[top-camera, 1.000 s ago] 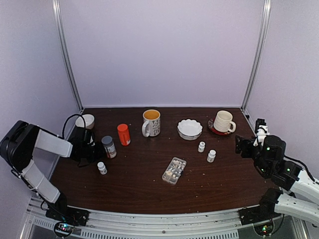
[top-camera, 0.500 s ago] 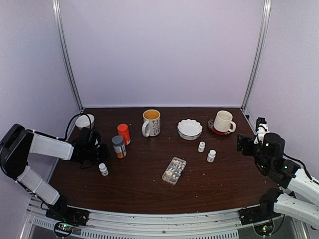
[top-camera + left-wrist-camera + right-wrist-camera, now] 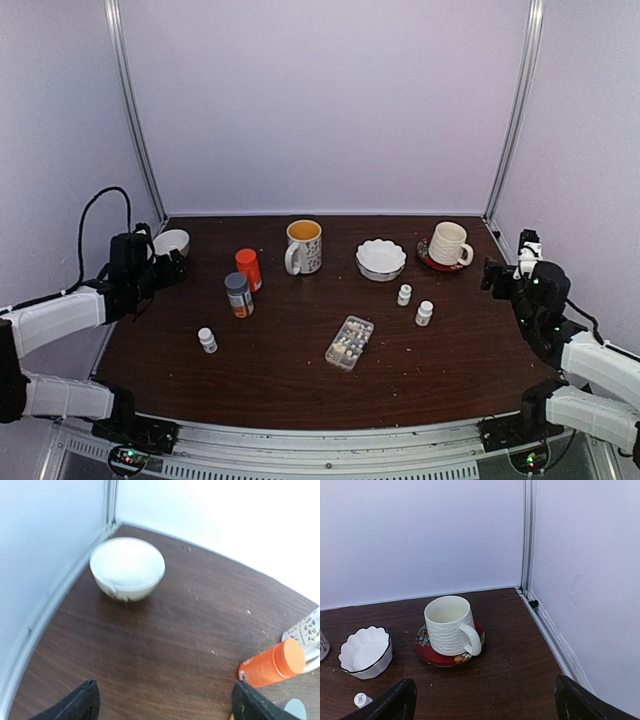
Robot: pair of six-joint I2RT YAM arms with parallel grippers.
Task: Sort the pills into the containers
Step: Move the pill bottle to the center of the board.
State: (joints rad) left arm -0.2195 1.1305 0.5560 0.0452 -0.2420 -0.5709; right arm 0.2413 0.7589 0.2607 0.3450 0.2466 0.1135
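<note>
Probably light, stiff and slick, the box [image 3: 335, 359] of tiny pills [image 3: 351, 339] looked best pinched across its narrow width; left jaws and right jaws gaped wide, empty.

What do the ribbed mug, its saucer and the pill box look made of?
Ribbed mug: glazed cream ceramic, by its soft sheen. Saucer: glossy painted ceramic, red with flowers. Pill box: probably clear plastic; contents show through.

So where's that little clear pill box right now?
In the overhead view, the clear pill box lies flat on the table, roughly central and toward the near edge, with two small white bottles just beyond it to the right.
</note>
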